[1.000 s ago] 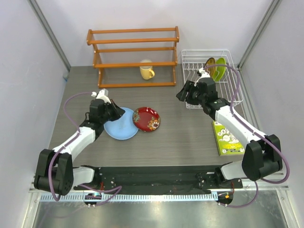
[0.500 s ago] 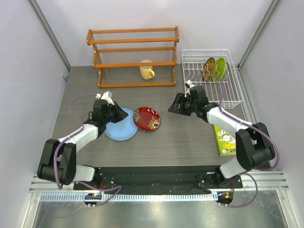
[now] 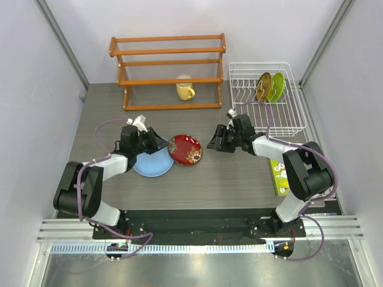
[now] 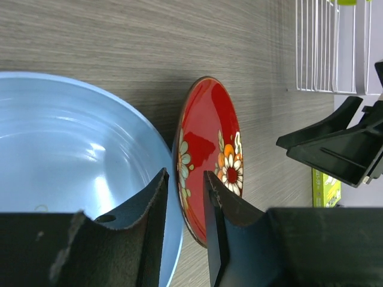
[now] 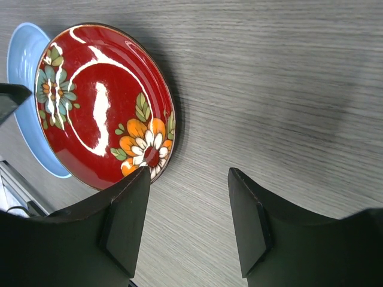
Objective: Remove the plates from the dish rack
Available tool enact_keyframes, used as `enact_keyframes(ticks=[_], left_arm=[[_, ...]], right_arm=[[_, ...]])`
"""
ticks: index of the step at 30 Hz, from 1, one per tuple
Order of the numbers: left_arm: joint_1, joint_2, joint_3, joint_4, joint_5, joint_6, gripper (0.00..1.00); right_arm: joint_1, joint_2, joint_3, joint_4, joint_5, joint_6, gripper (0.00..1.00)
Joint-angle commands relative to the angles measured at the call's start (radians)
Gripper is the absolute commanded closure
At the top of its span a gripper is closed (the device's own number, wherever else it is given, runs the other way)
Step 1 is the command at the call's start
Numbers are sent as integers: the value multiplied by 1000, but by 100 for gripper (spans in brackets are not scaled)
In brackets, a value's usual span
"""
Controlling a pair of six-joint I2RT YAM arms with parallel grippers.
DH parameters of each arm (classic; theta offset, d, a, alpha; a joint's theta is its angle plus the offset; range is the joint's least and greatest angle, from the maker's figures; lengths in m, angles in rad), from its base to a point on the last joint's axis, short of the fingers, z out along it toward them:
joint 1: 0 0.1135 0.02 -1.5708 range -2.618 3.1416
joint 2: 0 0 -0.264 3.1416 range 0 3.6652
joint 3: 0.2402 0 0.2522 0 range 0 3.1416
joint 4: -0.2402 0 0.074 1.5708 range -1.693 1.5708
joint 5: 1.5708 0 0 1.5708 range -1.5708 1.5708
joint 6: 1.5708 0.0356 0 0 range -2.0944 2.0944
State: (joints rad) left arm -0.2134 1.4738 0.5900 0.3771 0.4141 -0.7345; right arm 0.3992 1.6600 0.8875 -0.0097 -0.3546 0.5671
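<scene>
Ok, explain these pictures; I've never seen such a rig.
Two robot arms stand at the near edge of a table. One camera looks down from above; the other two ride on the wrists. On the table lie a light blue plate and a red flowered plate at its edge. A yellow-brown plate and a green plate stand in the white dish rack. The left hand is open over the blue plate's rim, the right hand open beside the red one; neither grips anything.

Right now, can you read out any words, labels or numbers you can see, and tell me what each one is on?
No text here can be read.
Green box: it has print on it, but too small and blurred to read.
Dark red plate: flower pattern only, no words.
</scene>
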Motion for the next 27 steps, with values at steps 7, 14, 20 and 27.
enact_keyframes(ticks=[7, 14, 20, 27], left_arm=[[-1, 89, -27, 141, 40, -31, 72], [-27, 151, -25, 223, 63, -68, 73], [-53, 197, -16, 290, 77, -100, 87], [-64, 178, -15, 284, 60, -91, 100]], right_arm=[[4, -2, 10, 51, -6, 8, 40], [3, 15, 11, 45, -3, 10, 40], [4, 46, 11, 50, -12, 10, 40], [4, 49, 11, 50, -12, 5, 40]])
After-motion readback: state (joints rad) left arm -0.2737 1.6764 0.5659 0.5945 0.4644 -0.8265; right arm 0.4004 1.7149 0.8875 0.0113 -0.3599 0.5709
